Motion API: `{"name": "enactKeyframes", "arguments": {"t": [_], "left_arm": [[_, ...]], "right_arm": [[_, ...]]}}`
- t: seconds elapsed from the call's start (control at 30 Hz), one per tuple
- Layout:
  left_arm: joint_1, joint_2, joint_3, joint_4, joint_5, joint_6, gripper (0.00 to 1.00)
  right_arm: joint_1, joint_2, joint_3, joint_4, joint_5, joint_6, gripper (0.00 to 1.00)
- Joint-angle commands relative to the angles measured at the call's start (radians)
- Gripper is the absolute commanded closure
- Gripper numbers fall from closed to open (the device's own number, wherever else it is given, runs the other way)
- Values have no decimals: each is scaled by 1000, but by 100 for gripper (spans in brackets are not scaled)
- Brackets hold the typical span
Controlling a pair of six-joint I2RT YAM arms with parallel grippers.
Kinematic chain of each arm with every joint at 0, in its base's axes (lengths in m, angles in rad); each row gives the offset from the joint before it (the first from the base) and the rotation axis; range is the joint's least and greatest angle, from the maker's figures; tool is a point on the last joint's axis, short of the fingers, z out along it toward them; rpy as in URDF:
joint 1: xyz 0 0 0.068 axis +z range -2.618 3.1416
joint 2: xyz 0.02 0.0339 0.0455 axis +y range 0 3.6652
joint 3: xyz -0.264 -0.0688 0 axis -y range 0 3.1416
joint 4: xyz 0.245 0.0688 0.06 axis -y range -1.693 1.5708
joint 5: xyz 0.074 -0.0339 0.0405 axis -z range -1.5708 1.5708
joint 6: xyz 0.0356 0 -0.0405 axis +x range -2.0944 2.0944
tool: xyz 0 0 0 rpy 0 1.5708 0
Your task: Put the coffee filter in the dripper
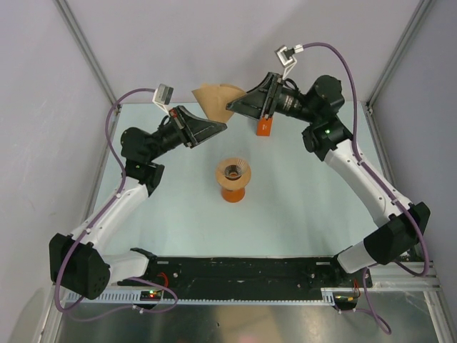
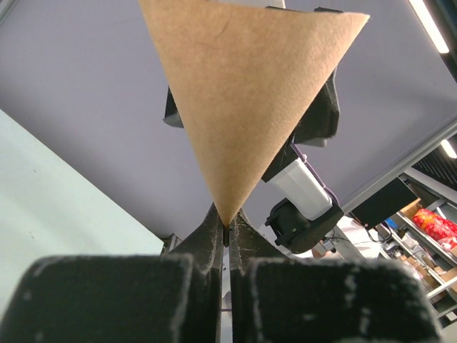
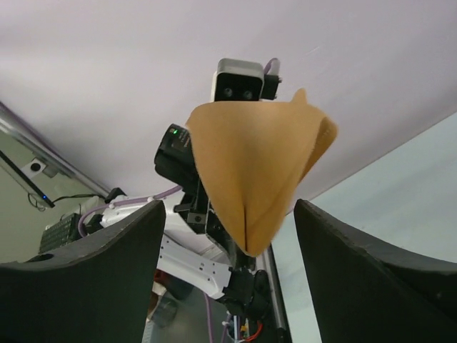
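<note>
Pale green table (image 1: pixel 307 207), both arms raised over its far half, a paper cone between them.
Left gripper (image 2: pixel 226 229) has its fingers pinched together on the pointed tip of the coffee filter (image 2: pixel 243 93), which is spread open; the right gripper (image 3: pixel 230 207) has its fingers wide apart, with the filter between them. The dripper (image 1: pixel 233 171) sits on an orange beaker (image 1: pixel 233 193) mid-table, well apart from the filter.
</note>
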Motion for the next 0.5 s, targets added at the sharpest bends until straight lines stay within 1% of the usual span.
{"name": "enactKeyframes", "arguments": {"t": [0.0,0.1,0.23,0.37,0.4,0.47], "left_arm": [[-1,-14,33,44,-1,-11,100],[0,-13,28,44,-5,-13,100],[0,-13,25,45,-6,-14,100],[-1,-22,18,45,2,-2,100],[-1,-25,16,45,5,1,97],[-1,-34,13,45,10,9,87]], "right_arm": [[28,15,7,36,3,-23,25],[40,26,6,30,7,-31,36],[47,33,14,6,16,-50,54],[41,42,34,-43,36,-75,78],[38,43,37,-50,39,-78,83],[32,47,41,-58,41,-79,90]]}}
